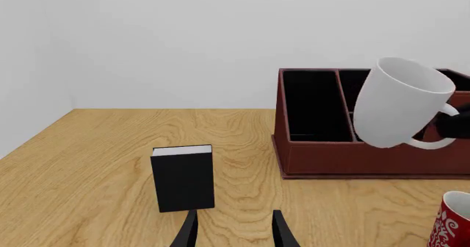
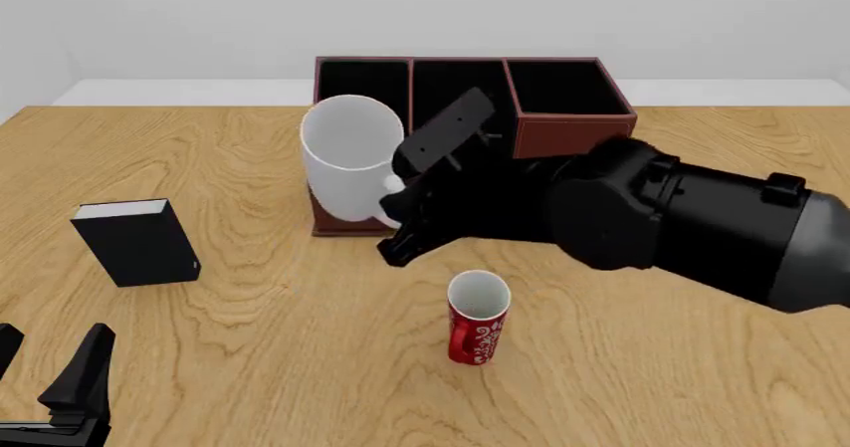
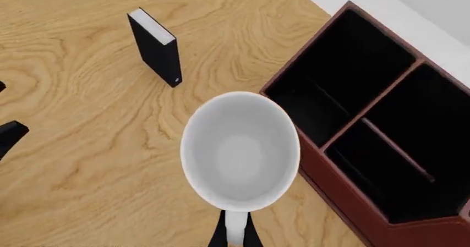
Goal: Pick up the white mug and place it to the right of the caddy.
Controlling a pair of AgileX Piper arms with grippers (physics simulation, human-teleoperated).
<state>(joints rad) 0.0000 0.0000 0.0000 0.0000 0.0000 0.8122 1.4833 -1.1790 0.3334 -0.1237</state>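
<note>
At the right tool (image 3: 233, 233): I read its two dark fingers clamped on the loop handle of the white mug (image 2: 350, 156), gripping it.
White mug: I see it lifted off the worktop (image 2: 266, 298), tilted, mouth open toward the right wrist camera, empty inside; from the front it hangs before the left end of the caddy (image 2: 571, 123).
Right arm: I note it reaching in from the right, crossing in front of the caddy's middle.
Caddy: I record it at the far side of the worktop, three black-lined compartments, all empty as far as visible.
Red mug (image 2: 477, 318): upright on the worktop, nearer than the arm, apart from the white mug.
Black book (image 2: 135, 243): standing on end, well to the left of the caddy.
Left tool (image 1: 233, 230): I see it low at the near left, fingers spread, holding nothing.
</note>
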